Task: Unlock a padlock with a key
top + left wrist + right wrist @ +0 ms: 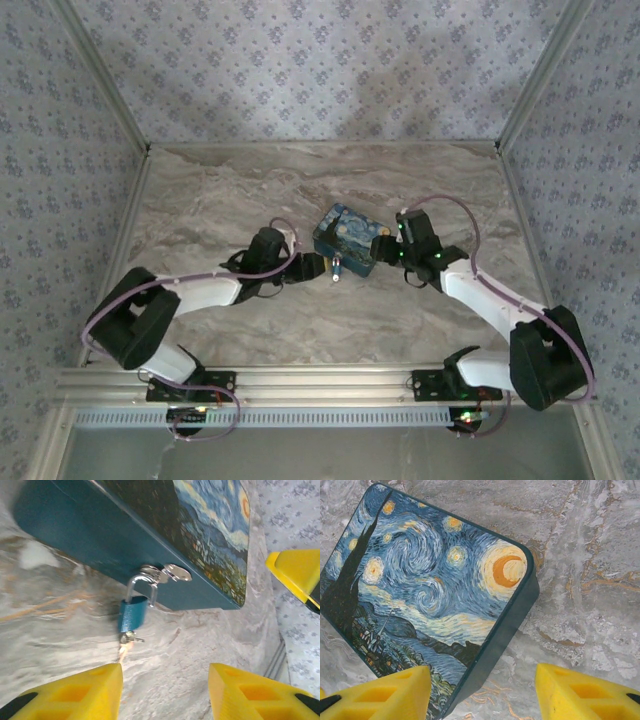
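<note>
A small blue padlock hangs by its silver shackle from the hasp on the front of a teal box with a starry-night lid. A key sticks out of the padlock's bottom. My left gripper is open just in front of the padlock, a little apart from the key, with nothing between its yellow fingers. From the top the padlock lies beside that left gripper. My right gripper is open at the box's right end, straddling its edge; one finger is over the lid.
The box rests on a marble-patterned table enclosed by patterned walls. A yellow finger of the right gripper shows past the box's corner. Bare table lies behind the box and to the left.
</note>
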Controlling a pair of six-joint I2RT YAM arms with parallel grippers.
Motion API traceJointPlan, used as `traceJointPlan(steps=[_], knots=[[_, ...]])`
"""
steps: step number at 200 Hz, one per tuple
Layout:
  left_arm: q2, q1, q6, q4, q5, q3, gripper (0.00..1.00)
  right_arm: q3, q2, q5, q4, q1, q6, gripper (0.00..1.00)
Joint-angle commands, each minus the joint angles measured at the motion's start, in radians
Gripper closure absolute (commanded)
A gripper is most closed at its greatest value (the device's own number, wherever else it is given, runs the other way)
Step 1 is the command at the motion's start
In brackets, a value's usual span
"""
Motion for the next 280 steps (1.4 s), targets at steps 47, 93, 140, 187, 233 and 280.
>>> traceJointPlan(steps=[47, 93, 140, 187, 233, 280], knots=[[-0.007, 0.165, 0.175, -0.196, -0.063, 0.188, 0.41, -0.002, 0.033, -0.046, 0.048, -0.037, 0.063, 0.41], [0.244, 0.197, 0.215, -0.23, 0.007, 0.447, 0.41, -0.005, 0.061, -0.06, 0.076, -0.057, 0.079, 0.35], [0.422, 0.201, 0.153, -0.178, 0.136, 0.577, 0.45, 0.021, 0.12, -0.107, 0.103, -0.093, 0.122, 0.35], [0.399, 0.173, 0.101, -0.087, 0.168, 0.5, 0.46, 0.092, 0.233, -0.169, 0.143, -0.115, 0.12, 0.36], [0.327, 0.16, 0.044, 0.018, 0.154, 0.358, 0.47, 0.211, 0.349, -0.214, 0.138, -0.098, 0.099, 0.38], [0.232, 0.158, 0.027, 0.054, 0.093, 0.242, 0.47, 0.312, 0.451, -0.239, 0.121, -0.062, 0.057, 0.39]])
